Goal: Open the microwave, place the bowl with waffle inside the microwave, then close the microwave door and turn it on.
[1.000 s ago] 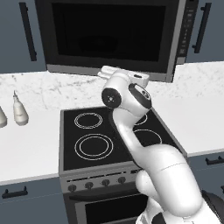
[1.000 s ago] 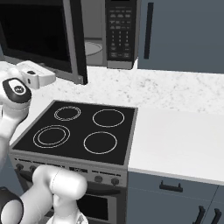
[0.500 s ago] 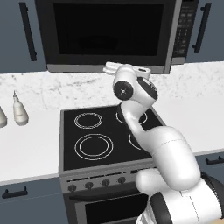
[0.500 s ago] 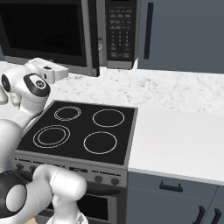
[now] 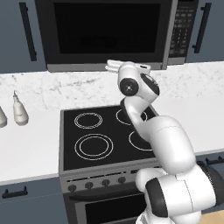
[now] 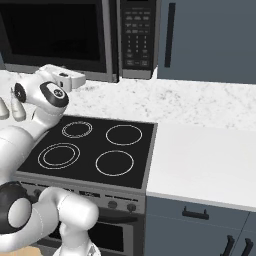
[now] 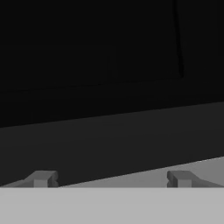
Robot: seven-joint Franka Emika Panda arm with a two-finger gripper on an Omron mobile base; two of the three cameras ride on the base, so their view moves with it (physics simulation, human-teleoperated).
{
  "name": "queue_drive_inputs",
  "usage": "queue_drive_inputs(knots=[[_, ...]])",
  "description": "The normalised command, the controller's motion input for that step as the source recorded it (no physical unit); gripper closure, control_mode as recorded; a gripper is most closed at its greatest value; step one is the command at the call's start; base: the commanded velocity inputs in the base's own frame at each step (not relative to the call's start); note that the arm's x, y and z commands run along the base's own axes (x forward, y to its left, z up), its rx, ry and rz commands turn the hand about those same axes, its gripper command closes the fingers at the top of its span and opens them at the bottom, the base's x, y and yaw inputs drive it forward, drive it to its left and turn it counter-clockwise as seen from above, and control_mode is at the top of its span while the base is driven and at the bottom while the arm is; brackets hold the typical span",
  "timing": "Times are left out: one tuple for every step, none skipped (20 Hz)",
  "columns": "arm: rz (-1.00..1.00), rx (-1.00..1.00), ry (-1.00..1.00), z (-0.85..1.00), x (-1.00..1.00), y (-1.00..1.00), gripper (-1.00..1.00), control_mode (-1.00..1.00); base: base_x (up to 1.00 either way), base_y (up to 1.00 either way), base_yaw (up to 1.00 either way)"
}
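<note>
The microwave hangs above the stove, and its door is nearly shut, still slightly ajar, dark glass facing out. In the right base view the microwave door also looks slightly ajar, with the keypad beside it. My gripper sits just below and in front of the door's lower edge, pointing at the microwave. The hand view has the gripper open and empty, close to the dark glass and the grey lower frame. The bowl and the waffle are out of view.
A black four-ring stove lies under the arm. White bottles stand on the marble counter to the left. A bare white counter runs to the right of the stove. Dark blue cabinets with black handles flank the microwave.
The microwave door has swung from wider open to only slightly ajar. My hand followed it up and toward the microwave, jaws staying open.
</note>
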Motion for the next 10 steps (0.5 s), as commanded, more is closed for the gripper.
queue_drive_inputs(knots=[[0.01,0.0,0.0,0.01,0.26,0.0,-1.0,-1.0,0.0,0.0,0.0],[0.0,0.0,0.0,0.01,0.26,0.0,-1.0,-1.0,0.0,0.0,0.0],[0.0,0.0,0.0,0.0,0.31,0.0,-1.0,-1.0,0.0,0.0,0.0],[0.01,0.0,0.0,0.0,0.32,0.0,-1.0,-1.0,0.0,0.0,0.0],[0.01,0.0,0.0,0.0,0.33,0.0,-1.0,-1.0,0.0,0.0,0.0],[0.01,0.0,0.0,0.0,0.33,0.0,-1.0,-1.0,0.0,0.0,0.0],[0.01,0.0,0.0,0.0,0.34,0.0,-1.0,-1.0,0.0,0.0,0.0],[0.01,0.0,0.0,0.0,0.31,0.0,-1.0,-1.0,0.0,0.0,0.0],[0.01,0.0,0.0,0.0,0.3,0.0,-1.0,-1.0,0.0,0.0,0.0],[0.0,0.0,0.0,0.0,0.31,0.0,-1.0,-1.0,0.0,0.0,0.0]])
